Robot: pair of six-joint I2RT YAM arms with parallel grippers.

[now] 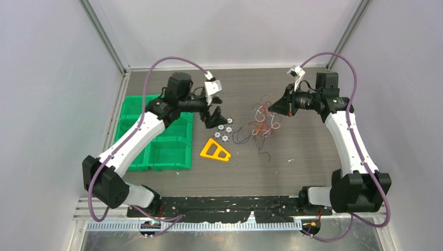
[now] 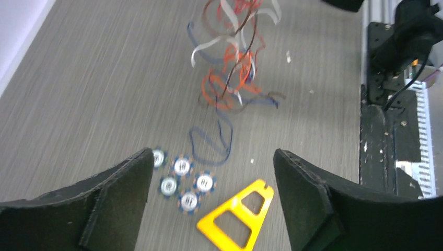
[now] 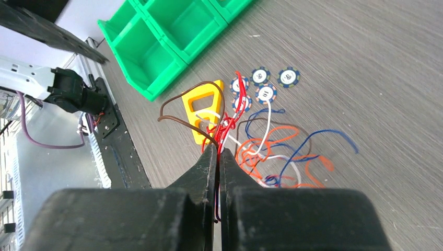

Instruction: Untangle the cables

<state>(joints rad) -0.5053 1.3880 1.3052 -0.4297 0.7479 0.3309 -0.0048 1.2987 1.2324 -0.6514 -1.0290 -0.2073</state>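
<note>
Cables (image 1: 263, 121) are hanging bunched over the middle of the table (image 1: 292, 167), lower loops lying on it, right of the poker chips (image 1: 224, 130). The right gripper (image 3: 218, 151) is pinching red, brown and white strands. The left gripper (image 2: 211, 159) is hovering spread, empty; best taking one loose blue loop (image 2: 192, 140) and drawing it left gently.

Cables (image 3: 251, 149) red, orange, blue, white, brown; bins (image 3: 167, 57) green (triangle (image 3: 201, 96) yellow).

table (image 1: 313, 157): matt woodgrain | bins (image 1: 170, 155): glossy plastic | cables (image 1: 264, 124): smooth plastic sheath
</note>
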